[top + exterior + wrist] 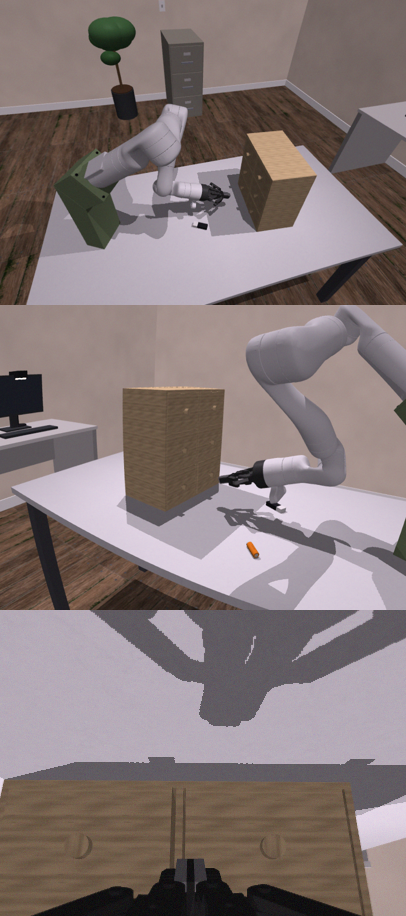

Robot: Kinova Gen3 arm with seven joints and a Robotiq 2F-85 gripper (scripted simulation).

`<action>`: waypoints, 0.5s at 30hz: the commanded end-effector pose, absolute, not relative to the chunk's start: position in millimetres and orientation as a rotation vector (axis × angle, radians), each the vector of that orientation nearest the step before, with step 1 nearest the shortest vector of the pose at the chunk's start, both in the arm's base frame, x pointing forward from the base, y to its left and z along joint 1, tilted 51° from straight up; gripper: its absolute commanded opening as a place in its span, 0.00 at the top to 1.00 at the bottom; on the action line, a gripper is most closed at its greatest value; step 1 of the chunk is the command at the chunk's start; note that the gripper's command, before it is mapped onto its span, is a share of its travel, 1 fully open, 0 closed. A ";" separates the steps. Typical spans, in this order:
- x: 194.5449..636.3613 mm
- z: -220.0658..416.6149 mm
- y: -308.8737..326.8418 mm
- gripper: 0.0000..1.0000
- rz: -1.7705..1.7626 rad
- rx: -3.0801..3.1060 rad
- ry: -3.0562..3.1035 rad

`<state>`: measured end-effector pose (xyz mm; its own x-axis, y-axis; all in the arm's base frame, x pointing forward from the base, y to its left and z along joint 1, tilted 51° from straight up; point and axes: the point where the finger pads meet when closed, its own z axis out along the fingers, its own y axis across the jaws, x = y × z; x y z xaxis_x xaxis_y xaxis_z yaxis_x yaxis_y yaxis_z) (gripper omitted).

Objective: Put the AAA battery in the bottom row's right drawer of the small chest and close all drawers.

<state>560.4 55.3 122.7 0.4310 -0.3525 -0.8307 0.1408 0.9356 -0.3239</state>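
Note:
The wooden chest (277,179) stands on the right half of the grey table, with all its drawers pushed in. It also shows in the exterior view (171,446). My gripper (227,195) (223,479) is shut and empty. It lies level, low over the table, with its tips pointing at the chest's bottom row and a little short of the front. In the wrist view the shut fingertips (189,867) line up near the seam between the two bottom drawers, whose knobs (273,846) show on either side. The orange AAA battery (252,550) lies on the table, well away from the gripper. My arm hides it in the top view.
A small black and white block (199,225) lies on the table to one side of my wrist, and also shows in the exterior view (276,506). My green base (87,203) stands at the table's left. A second desk with a monitor (21,393) stands off the table.

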 end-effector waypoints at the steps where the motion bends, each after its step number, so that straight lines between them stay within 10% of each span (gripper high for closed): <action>1: 559.6 123.3 63.9 1.00 -0.298 -0.218 1.082; 15: 554.3 117.4 86.2 1.00 -0.298 -0.218 1.082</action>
